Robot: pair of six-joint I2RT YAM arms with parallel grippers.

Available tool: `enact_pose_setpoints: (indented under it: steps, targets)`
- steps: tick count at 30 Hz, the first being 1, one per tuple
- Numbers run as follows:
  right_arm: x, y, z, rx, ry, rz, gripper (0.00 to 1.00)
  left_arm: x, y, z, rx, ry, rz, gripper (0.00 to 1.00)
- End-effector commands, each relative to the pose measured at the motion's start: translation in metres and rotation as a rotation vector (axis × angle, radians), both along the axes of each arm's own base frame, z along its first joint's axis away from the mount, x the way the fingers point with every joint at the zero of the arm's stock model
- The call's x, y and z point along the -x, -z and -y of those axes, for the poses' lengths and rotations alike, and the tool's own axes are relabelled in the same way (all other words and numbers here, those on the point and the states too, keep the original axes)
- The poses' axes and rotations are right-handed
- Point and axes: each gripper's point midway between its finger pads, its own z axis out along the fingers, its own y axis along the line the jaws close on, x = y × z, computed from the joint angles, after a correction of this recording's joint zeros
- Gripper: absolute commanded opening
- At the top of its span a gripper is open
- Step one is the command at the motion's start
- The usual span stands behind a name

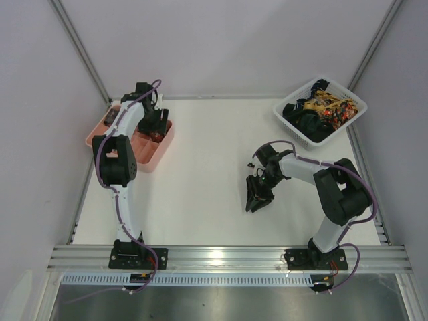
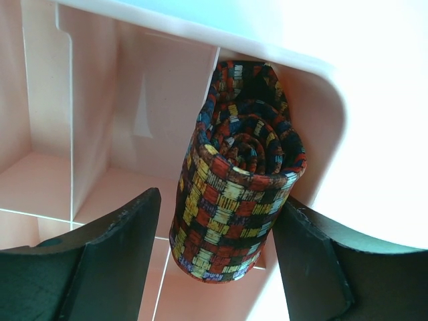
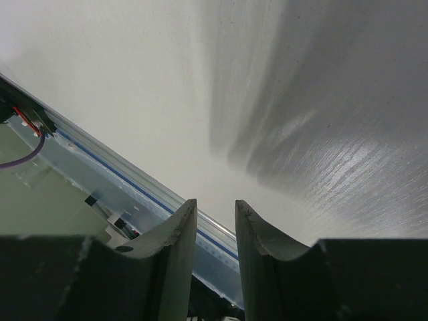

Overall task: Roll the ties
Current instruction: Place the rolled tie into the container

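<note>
Release is the step in hand, by my reckoning. A rolled tie (image 2: 237,174), checked in red, yellow and black, stands on end in a corner compartment of the pink tray (image 2: 93,100), close against the tray's rounded outer wall. The left jaws stand wide, one to each side of the roll. The one on the left of the wrist view is clear of the cloth; the other is right beside it, and whether it touches I cannot tell. Nothing is gripped. To do this well I'd lift the arm straight up with the jaws wide, so neither one drags the outer wrap and lets the coil spring loose. The right jaws hang over the surface (image 1: 200,174), parted by a narrow gap with nothing between them. More ties (image 1: 324,110) lie heaped in the white basket (image 1: 287,124) at the far right, well apart from the tray.
</note>
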Motion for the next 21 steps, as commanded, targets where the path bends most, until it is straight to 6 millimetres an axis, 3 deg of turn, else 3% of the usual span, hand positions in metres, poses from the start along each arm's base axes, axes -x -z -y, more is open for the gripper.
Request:
enact_pose_setpoints:
  steps: [1,9,16,21]
  targets:
    - [-0.008,-0.005,-0.007,-0.027,-0.016,0.029,0.35,0.0,-0.035,0.008,0.052,-0.011,0.074,0.71]
    - [-0.008,-0.007,-0.007,-0.028,-0.016,0.034,0.35,-0.003,-0.031,0.017,0.121,-0.008,0.075,0.71]
    - [-0.009,-0.007,-0.008,-0.028,-0.013,0.033,0.35,0.004,-0.029,0.005,0.102,-0.044,0.083,0.72]
    - [-0.008,-0.005,-0.008,-0.029,-0.016,0.029,0.35,0.005,-0.04,-0.001,0.086,-0.057,0.11,0.73]
